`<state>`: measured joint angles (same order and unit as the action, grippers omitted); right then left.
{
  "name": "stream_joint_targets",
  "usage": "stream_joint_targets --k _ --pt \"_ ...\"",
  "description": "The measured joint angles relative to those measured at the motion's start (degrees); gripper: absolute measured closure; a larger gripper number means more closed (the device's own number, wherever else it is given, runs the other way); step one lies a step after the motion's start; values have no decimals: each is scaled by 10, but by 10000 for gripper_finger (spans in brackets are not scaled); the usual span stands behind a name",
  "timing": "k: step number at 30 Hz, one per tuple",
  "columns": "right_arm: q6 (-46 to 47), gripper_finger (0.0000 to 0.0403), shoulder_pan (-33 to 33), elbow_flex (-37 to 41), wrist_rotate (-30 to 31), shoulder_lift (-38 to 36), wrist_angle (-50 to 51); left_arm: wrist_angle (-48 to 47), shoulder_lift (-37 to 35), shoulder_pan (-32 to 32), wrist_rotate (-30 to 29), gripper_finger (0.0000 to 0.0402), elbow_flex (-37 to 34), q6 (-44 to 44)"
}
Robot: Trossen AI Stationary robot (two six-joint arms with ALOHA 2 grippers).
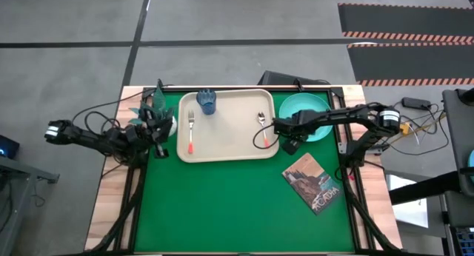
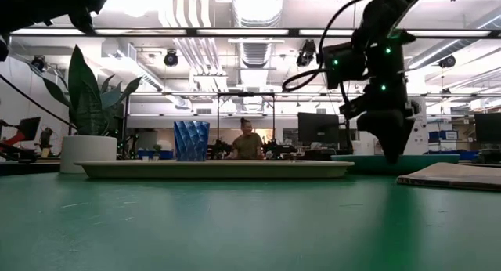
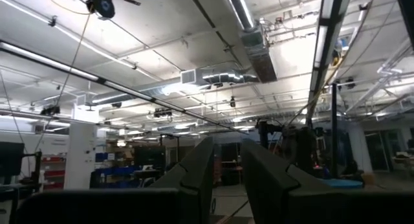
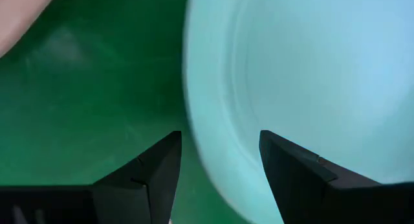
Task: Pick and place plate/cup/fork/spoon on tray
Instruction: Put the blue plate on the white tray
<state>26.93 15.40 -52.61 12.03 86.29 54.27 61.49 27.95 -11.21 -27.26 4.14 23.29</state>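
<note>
A: How do the arms stand?
B: The left gripper waits at the tray's nine o'clock, fingers slightly parted. The right gripper hangs spread over the plate's nine o'clock rim.
A: Any writing?
B: The book's cover reads "ACADIA".

From above I see the tray at the far centre of the green table, carrying the cup, the fork and the spoon. The plate lies just right of the tray. The right gripper sits between tray and plate. The left gripper rests beside the plant. A book lies to the right.
</note>
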Motion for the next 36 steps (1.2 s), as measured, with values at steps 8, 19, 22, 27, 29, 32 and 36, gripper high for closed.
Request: stream_joint_targets --k 8,19,22,27,29,32,36 --pt "-22 233 1 25 0 1 -43 0 -2 0 -3 339 0 1" --pt "-43 385 1 34 10 1 -50 0 -1 0 -3 339 0 1" --pt "-45 387 1 32 14 1 -49 0 0 0 -3 339 0 1" --pt "-51 389 1 23 25 0 -40 0 1 0 -3 339 0 1" --pt "-54 390 -4 12 37 0 -23 0 1 0 -3 339 0 1" --pt "-60 391 -13 -12 58 0 11 0 1 0 -3 339 0 1" --pt "-63 391 -24 -51 79 0 45 0 7 0 -3 339 0 0"
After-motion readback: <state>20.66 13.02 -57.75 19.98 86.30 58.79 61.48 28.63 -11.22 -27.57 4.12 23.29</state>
